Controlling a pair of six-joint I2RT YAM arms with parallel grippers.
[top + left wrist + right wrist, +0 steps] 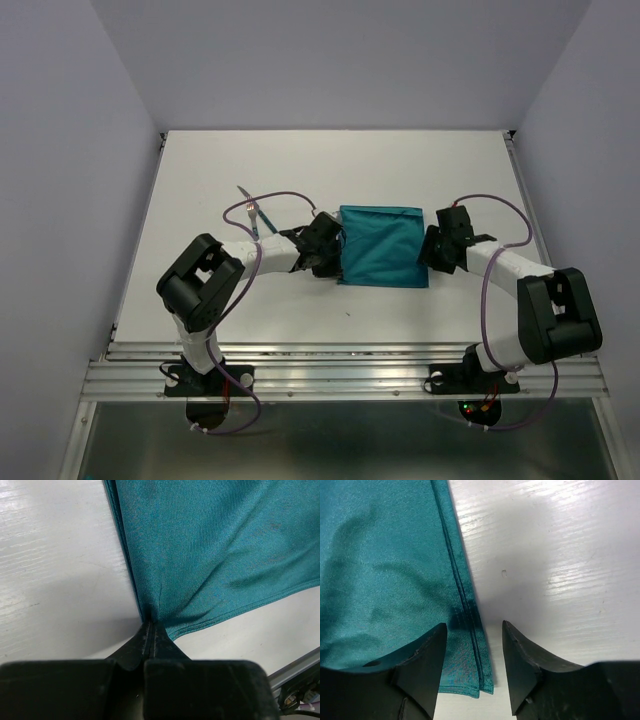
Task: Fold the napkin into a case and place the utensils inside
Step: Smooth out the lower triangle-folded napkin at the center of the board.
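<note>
Seen from above, the utensils (257, 222) left of the napkin (380, 245) include a fork with a teal handle, their near ends lost behind the left arm (250, 262), while the left gripper (325, 250) covers part of the cloth's left edge. In the left wrist view the pinched hem vanishes between the pressed-together fingers (137, 645) and the cloth runs off the top and right; the right wrist view cuts it off at left and top.
</note>
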